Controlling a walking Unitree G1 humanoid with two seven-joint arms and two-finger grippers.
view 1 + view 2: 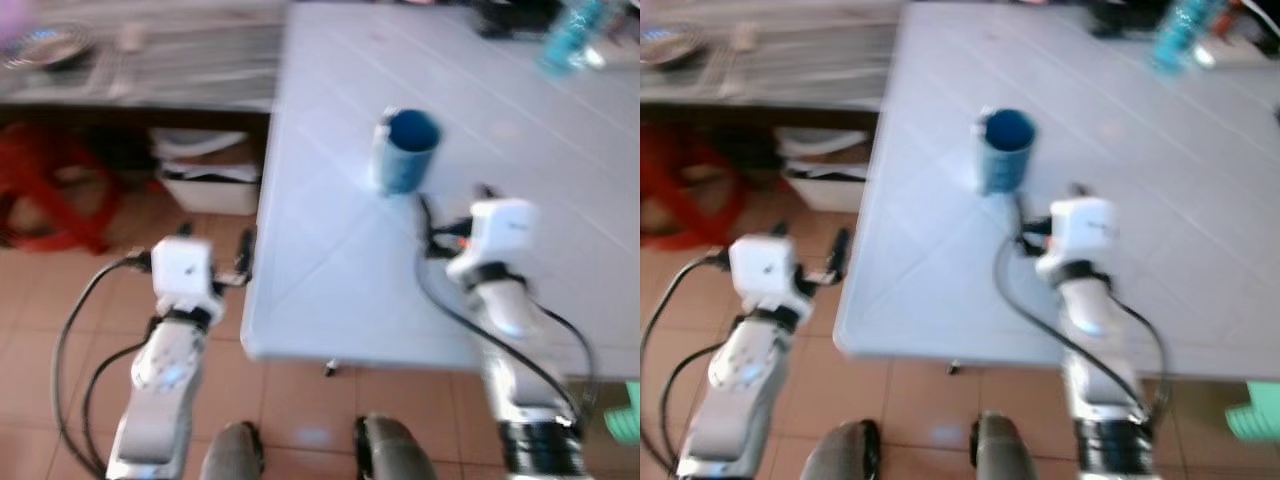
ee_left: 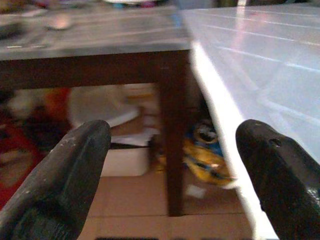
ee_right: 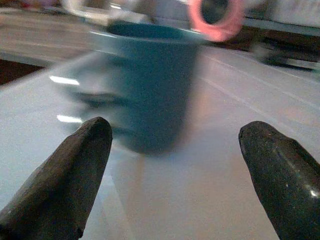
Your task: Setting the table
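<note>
Blue mug [image 3: 152, 85] upright on white table [image 1: 330, 280] — just beyond right gripper's [image 3: 172, 165] wide-spread fingers [image 3: 65, 175].

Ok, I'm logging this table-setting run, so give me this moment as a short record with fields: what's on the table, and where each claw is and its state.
cup: blue cup, upright on the white table
right claw: over the table just short of the cup, open, cup ahead between its fingers, not touching
left claw: beside the table's left edge, above the floor, open, holding nothing
far end: bottle, blurred
side: dark table to the left, red stool under it
</note>
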